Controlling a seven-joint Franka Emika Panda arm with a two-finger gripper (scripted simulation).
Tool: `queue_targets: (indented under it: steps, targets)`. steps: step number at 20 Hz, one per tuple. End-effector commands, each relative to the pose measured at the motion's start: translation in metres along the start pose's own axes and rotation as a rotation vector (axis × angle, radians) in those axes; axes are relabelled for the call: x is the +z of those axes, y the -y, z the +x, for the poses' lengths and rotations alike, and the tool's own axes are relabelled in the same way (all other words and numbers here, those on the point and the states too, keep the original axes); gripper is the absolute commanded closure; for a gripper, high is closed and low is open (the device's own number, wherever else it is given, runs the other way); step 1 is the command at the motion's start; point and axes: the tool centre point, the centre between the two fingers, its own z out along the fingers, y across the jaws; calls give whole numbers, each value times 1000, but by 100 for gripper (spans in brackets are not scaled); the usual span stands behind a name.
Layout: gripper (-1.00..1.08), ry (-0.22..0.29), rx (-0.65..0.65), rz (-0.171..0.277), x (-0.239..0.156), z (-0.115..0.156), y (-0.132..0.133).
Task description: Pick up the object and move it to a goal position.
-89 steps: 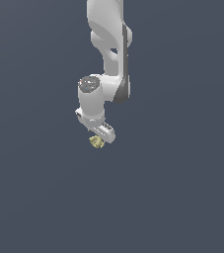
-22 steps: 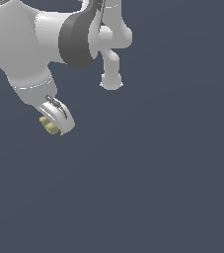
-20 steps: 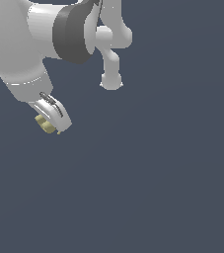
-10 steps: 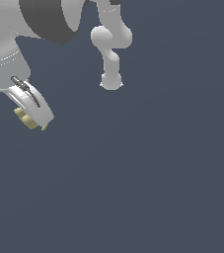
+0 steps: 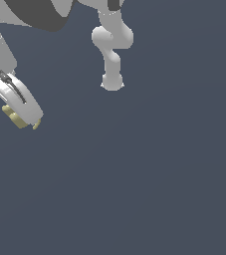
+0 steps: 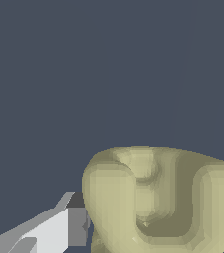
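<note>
- One pale yellow-tan object point(image 5: 16, 117) is sitting pinched at the tip of the white gripper point(image 5: 24, 119), close to the exterior view's left edge and in its upper half, with plain dark grey-blue background showing all around it
- Two bits of the object are showing in the exterior view: a blocky, ridged lump sticking out on the left of the gripper's tip, and a thin yellow sliver peeking out on the right of it; the part between is hiding behind the gripper's white body
- Seen close in the wrist view, the object point(image 6: 158, 197) is filling much of the frame as a lumpy, rounded mass of dull yellow-tan, its surface made of soft, faceted folds
- Thick rounded ridges are curving around a darker hollow in the object's middle, giving it a U-shaped groove; shading is running from light cream on the raised ridges to olive-tan in the recess
- One white and grey finger point(image 6: 49, 232) is showing beside the object in the wrist view, touching its flank; only a small grey bit of the opposite finger is showing, at the right edge
- Jaws are pressing inward on the object, gripping it between them
- Behind, the arm's white base column point(image 5: 112, 55) is standing well apart from the gripper, toward the exterior view's top centre
</note>
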Motion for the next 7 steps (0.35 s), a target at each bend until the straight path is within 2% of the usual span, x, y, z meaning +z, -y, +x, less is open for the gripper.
queue_targets:
  steps: [1, 7]
  targets:
    - [108, 0, 0, 0, -3, 2, 0]
    - [108, 0, 0, 0, -4, 4, 0]
